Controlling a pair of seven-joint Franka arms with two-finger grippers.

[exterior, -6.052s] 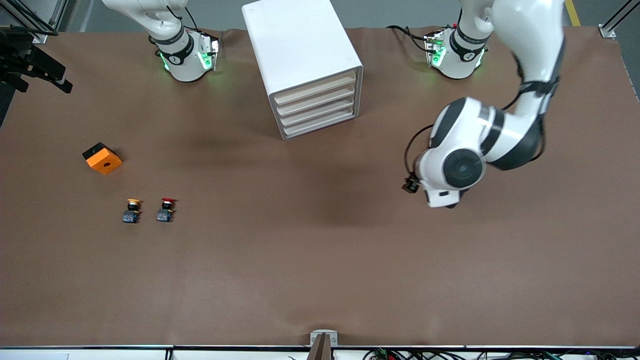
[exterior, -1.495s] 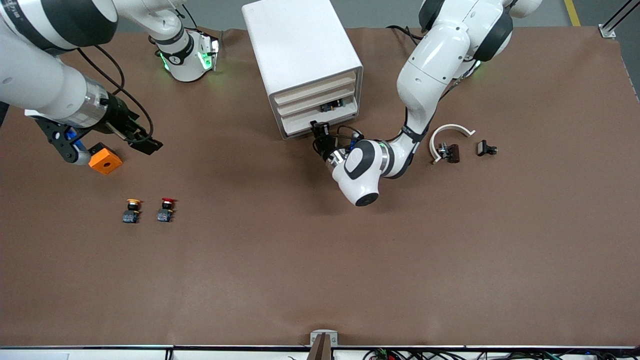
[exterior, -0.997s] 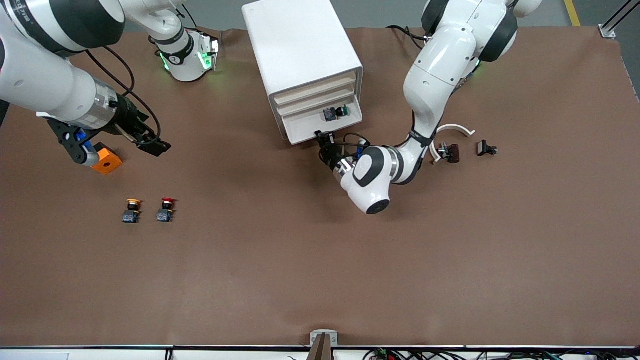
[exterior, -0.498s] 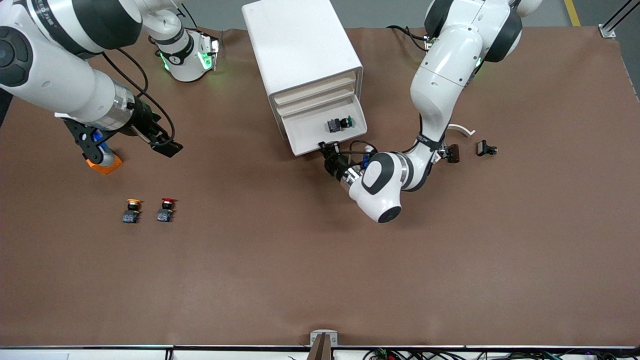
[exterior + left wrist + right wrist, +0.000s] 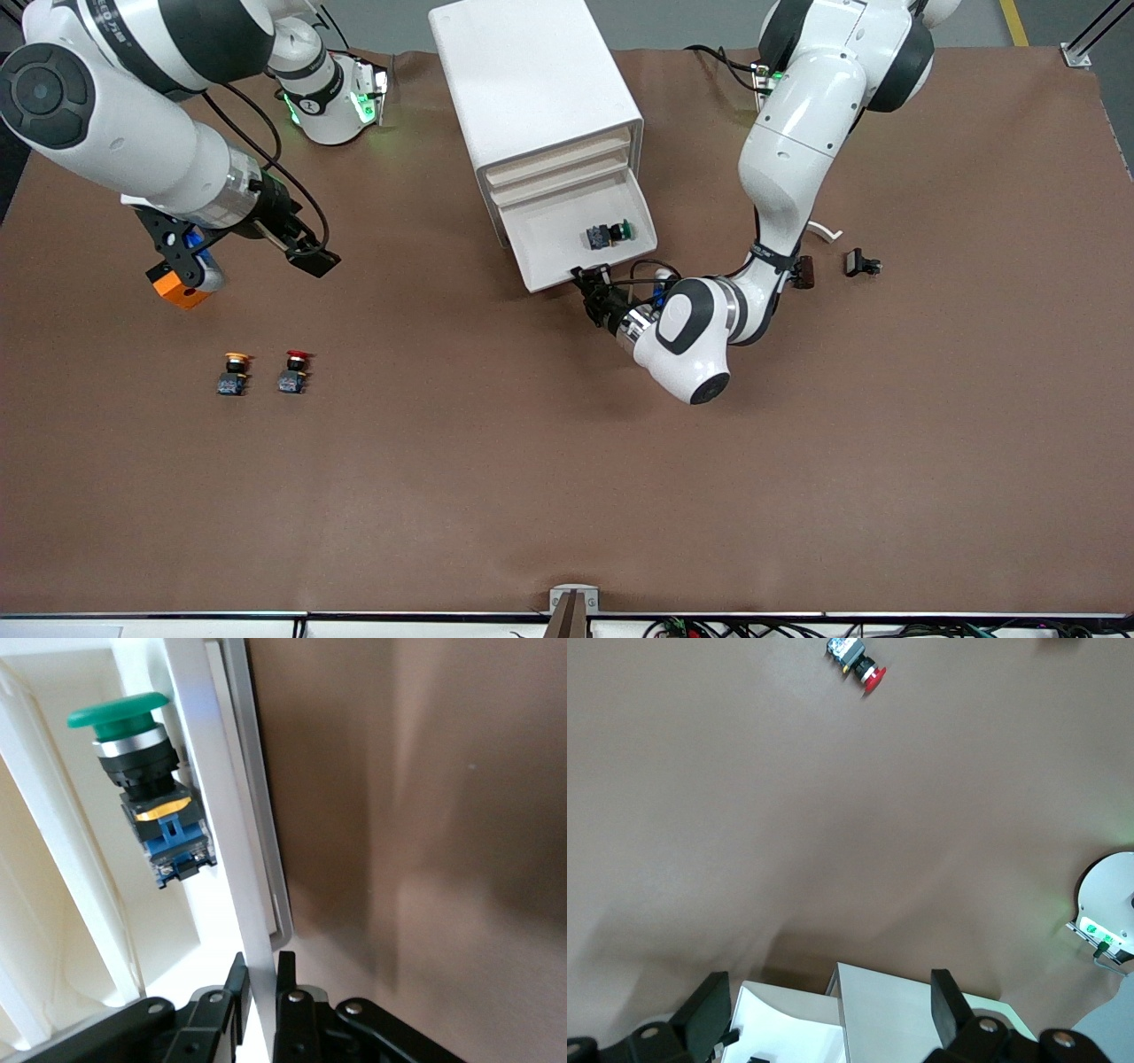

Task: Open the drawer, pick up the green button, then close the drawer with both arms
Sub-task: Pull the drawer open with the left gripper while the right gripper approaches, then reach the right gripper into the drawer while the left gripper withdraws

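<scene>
The drawer (image 5: 580, 241), the third from the top of the white four-drawer cabinet (image 5: 532, 97), is standing pulled out over the brown bench (image 5: 567, 478), and its white tray is showing. The green-capped button (image 5: 608, 234) is lying on its side inside this tray, close to the side wall at the left arm's end of the bench; in the left wrist view the green cap, the black ring and the blue base of the button (image 5: 146, 788) are clearly visible just beside the front wall of the drawer (image 5: 221, 815). The left gripper (image 5: 586, 282) is sitting low at the front edge of the drawer, and its jaws are pressed together, pinching the thin front wall of the drawer. The right gripper (image 5: 252, 251) is hanging in the air over the bench toward the right arm's end, high up and off to the side of an orange block (image 5: 177, 291), with its jaws spread wide and holding nothing. The yellow-capped button (image 5: 233, 374) and the red-capped button (image 5: 293, 371) are lying side by side on the bench, nearer to the front camera than the orange block. Some small dark parts (image 5: 861, 263) are lying on the bench toward the left arm's end, and a curved white piece (image 5: 826, 232) is showing partly from under the left arm.
</scene>
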